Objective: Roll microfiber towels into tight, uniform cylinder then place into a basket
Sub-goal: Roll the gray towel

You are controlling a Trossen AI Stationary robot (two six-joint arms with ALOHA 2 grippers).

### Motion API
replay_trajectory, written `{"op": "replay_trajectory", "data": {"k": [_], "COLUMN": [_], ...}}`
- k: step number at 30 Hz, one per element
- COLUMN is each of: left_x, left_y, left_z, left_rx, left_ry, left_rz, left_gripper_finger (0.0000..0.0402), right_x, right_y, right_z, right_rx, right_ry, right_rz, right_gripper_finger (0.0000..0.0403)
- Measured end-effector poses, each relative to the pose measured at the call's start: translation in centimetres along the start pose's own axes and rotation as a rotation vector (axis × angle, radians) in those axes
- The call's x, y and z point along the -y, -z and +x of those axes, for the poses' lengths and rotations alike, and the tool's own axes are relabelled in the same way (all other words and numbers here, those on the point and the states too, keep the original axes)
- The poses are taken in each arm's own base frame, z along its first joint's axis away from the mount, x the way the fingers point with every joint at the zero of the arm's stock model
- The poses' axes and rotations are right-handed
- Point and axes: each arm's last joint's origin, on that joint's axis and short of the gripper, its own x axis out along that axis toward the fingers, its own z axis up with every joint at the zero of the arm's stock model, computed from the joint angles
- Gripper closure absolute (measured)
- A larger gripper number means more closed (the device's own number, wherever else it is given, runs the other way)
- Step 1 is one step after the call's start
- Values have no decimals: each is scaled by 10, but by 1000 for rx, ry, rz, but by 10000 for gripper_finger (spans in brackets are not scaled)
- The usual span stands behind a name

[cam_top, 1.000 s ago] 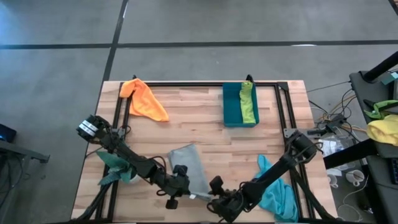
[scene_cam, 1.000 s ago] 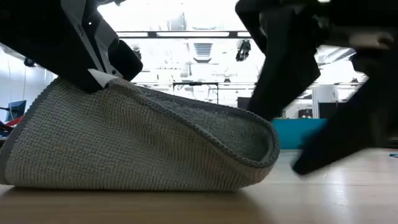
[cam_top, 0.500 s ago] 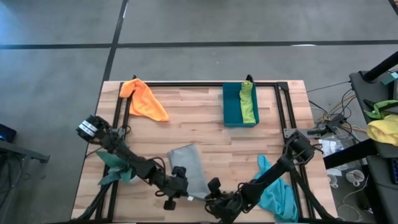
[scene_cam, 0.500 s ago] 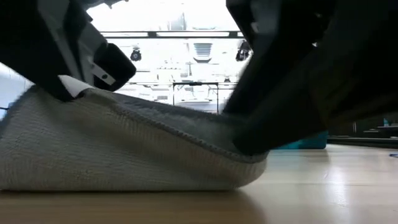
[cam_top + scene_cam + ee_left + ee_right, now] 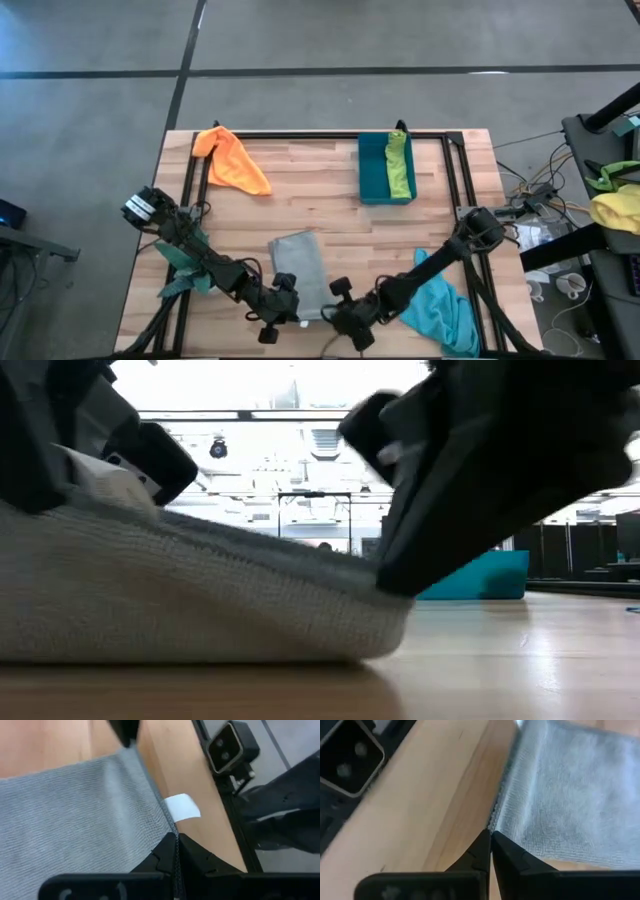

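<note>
The grey towel (image 5: 297, 260) lies near the table's front edge, its near edge raised off the wood. My left gripper (image 5: 289, 307) is shut on its near left corner and my right gripper (image 5: 330, 310) on its near right corner. In the low view the cloth (image 5: 180, 600) slopes down from the left gripper (image 5: 95, 475) to the right gripper (image 5: 400, 575). An orange towel (image 5: 232, 160) lies at the far left. The teal basket (image 5: 374, 170) holds a lime green towel (image 5: 400, 166). A turquoise towel (image 5: 440, 308) lies under my right arm. My left gripper pinches the towel's near edge at its left corner (image 5: 169, 831), just past a white label (image 5: 182, 808). The fingers slant down from the left. That corner is lifted; the cloth falls away to the table. My right gripper pinches the towel's near right corner (image 5: 494, 822) between its two fingers, at the hem. The fingers slant down from the right. The corner sits a little above the wood, lower than the left one.
A dark green cloth heap (image 5: 186, 265) sits under my left arm at the table's left edge. A black frame (image 5: 300, 135) runs round the tabletop. The low camera (image 5: 230, 747) stands at the near edge, close to both grippers.
My right gripper has gone toward the table's left, rolled, reached the towel's near right corner and shut on it. The fold that stood open at that corner has been pressed flatter. My left gripper has kept its hold on the raised left corner.
</note>
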Motion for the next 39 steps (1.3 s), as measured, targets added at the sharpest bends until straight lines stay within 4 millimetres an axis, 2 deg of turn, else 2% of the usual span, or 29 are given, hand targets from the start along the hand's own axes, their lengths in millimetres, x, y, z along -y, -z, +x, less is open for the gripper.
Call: {"op": "replay_trajectory", "data": {"k": [7, 12, 17, 21, 26, 33, 39], "left_x": [3, 0, -9, -15, -19, -19, -19], "left_y": [4, 11, 23, 31, 34, 34, 35], "left_z": [0, 1, 2, 3, 3, 3, 3], "left_rx": [-14, -37, -48, -46, -41, -40, -44], "left_ry": [20, 8, -58, -113, -143, -142, -144], "left_rz": [-49, -66, -103, -110, -111, -111, -110], "left_gripper_finger": [401, 401, 401, 401, 401, 398, 337], "right_x": [41, 67, 81, 84, 81, 83, 82], "right_y": [-7, -6, -5, -3, 6, 8, 7], "right_z": [-3, 0, 1, 4, 19, 22, 18], "right_rx": [-15, -18, -9, -15, -60, -61, -64], "right_ry": [-243, -230, -212, -204, -198, -122, -121], "right_rz": [189, 250, 252, 257, 276, 281, 273], "right_gripper_finger": [394, 394, 394, 394, 394, 384, 334]}}
